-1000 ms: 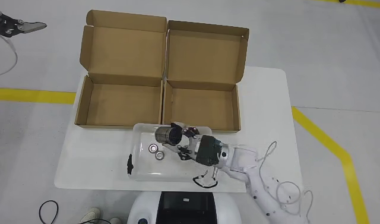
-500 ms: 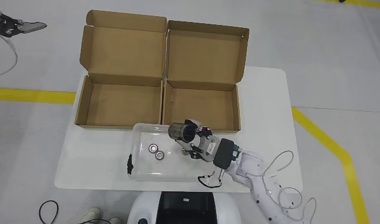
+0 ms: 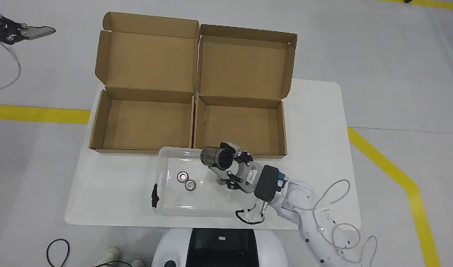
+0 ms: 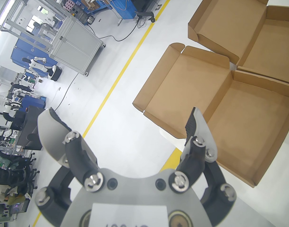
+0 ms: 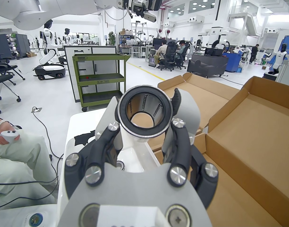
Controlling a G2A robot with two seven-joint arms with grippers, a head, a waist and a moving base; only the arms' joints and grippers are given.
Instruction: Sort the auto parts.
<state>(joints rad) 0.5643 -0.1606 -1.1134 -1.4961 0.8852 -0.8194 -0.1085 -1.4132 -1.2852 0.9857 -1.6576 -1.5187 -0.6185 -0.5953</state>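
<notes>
Right gripper is clamping the metal sleeve tight between its fingers over the clear tray's far edge, so it should be carrying it level over the cardboard box wall and releasing low, while left gripper is hanging wide open, empty.

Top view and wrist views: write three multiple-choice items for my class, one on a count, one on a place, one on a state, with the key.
1. How many boxes lie open? A one; B two; C four.
2. Where is the sleeve? A inside a box; B in the right claw; C lying beside the boxes.
3. How is the left claw? A open, empty; B shut on the sleeve; C shut on a box flap.
Key: B, two sit side by side; B, that claw clamps it; A, it gapes with nothing in it.
</notes>
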